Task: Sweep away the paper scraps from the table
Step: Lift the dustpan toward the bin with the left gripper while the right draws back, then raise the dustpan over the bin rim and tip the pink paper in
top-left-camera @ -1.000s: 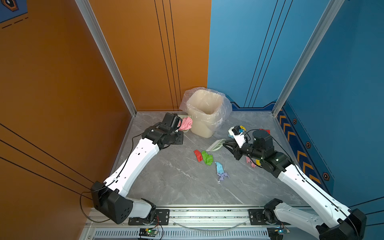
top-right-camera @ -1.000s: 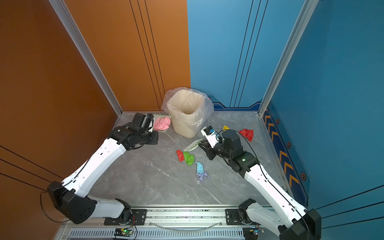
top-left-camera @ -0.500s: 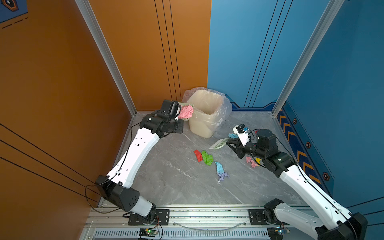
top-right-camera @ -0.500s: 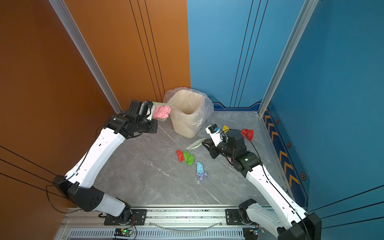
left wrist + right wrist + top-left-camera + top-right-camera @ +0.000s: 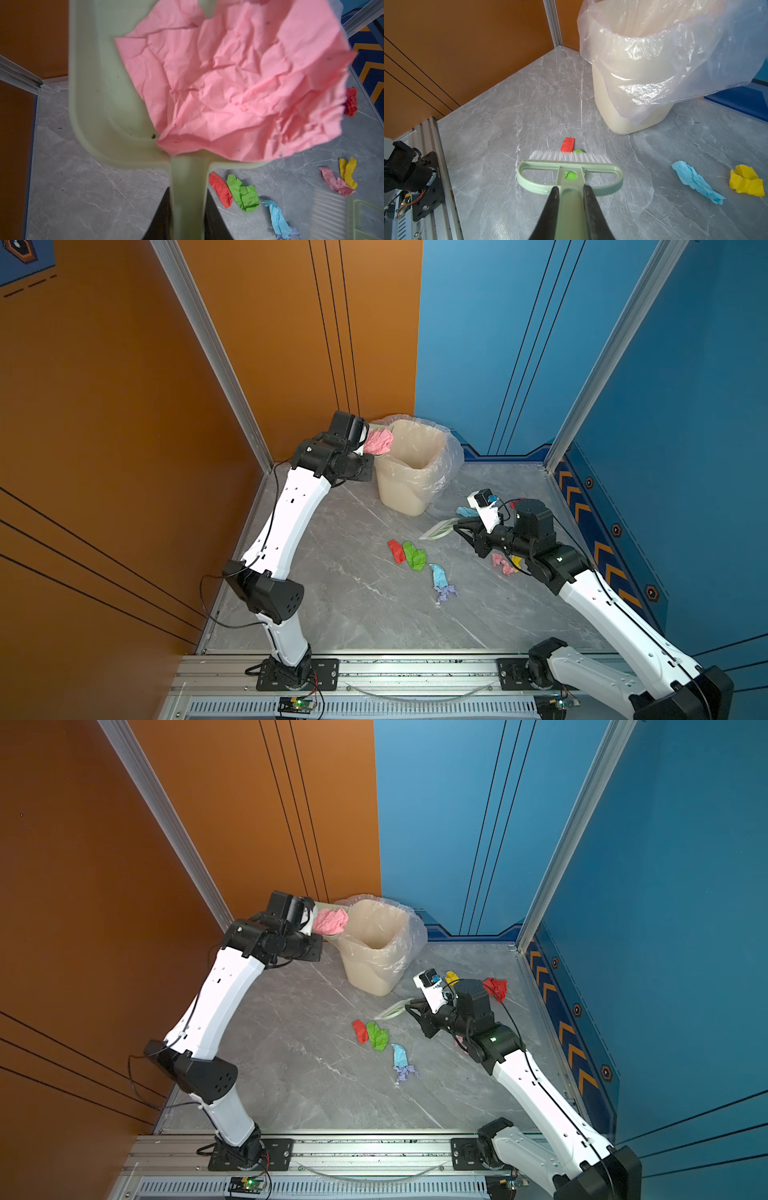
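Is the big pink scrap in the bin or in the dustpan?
In the dustpan: the pink scrap lies inside it, raised beside the bin, not yet dumped.

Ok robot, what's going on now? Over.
Left pincer shut on dustpan, pink wad aboard, by bin. Right pincer shut on brush. Scraps left on table. Nothing in the way.

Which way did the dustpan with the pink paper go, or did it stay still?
Yes, it moved. The dustpan went up from low beside the bin to its rim.
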